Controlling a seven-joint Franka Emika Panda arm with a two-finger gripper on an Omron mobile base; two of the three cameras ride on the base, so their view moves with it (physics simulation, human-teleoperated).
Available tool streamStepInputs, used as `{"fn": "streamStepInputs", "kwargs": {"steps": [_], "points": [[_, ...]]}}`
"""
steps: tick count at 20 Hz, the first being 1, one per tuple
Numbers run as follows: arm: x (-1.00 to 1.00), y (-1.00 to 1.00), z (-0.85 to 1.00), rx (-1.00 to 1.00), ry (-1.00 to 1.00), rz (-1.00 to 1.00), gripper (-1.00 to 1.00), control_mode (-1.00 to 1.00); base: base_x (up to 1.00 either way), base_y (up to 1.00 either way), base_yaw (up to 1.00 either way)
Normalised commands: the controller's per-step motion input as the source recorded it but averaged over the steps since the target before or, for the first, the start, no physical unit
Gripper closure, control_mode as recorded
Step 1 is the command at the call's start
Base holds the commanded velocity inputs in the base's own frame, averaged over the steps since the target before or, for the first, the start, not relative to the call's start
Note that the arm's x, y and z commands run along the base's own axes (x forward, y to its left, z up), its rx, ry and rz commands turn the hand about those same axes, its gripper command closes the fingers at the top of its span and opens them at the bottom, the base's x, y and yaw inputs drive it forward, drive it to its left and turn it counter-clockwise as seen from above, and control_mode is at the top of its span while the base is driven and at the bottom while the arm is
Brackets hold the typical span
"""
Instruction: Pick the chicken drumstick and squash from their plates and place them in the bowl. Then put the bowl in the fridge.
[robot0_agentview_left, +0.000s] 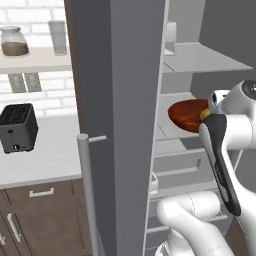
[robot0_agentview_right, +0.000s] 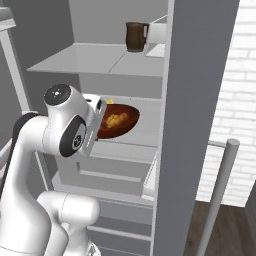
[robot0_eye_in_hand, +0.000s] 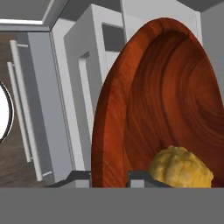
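Now the gripper (robot0_eye_in_hand: 109, 177) is clamped on the rim of the bowl (robot0_agentview_right: 117, 120), one dark tip on the outside of the wall and one on the inside, as the hand view shows. The bowl hangs inside the open fridge (robot0_agentview_left: 120, 100), in the middle compartment, above a pale shelf (robot0_agentview_left: 172, 132) and below the next one up. Whether its base already touches that shelf I cannot tell; in both base views it looks close over the shelf's front part and slightly tilted.

Inside the bowl the squash (robot0_eye_in_hand: 181, 168) lies just beside the inner fingertip. In the right base view a yellow-orange heap sits in the bowl's hollow; the drumstick cannot be made out apart from it. A brown mug (robot0_agentview_right: 135, 36) stands on the upper shelf, well clear of the bowl.

What the coming move turns on, as I judge it: the bowl reaches from the gripper deeper into the fridge, so the held rim is the side nearest the arm and the shelf's front edge. The bowl needs to come level and settle down onto the shelf before the fingers let go, and the hand would then have to back out toward the door opening, away from the rim. With the grip on one edge only, a tilt could roll the squash.
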Motion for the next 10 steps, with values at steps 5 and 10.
{"fn": "streamStepInputs", "kwargs": {"steps": [5,10], "points": [[0.33,-0.02,-0.54,0.0,0.0,0.01,1.0,-1.0,0.08,0.0,0.0],[0.68,-0.1,-0.65,0.02,0.0,0.04,1.0,-1.0,0.0,0.0,0.0]]}}
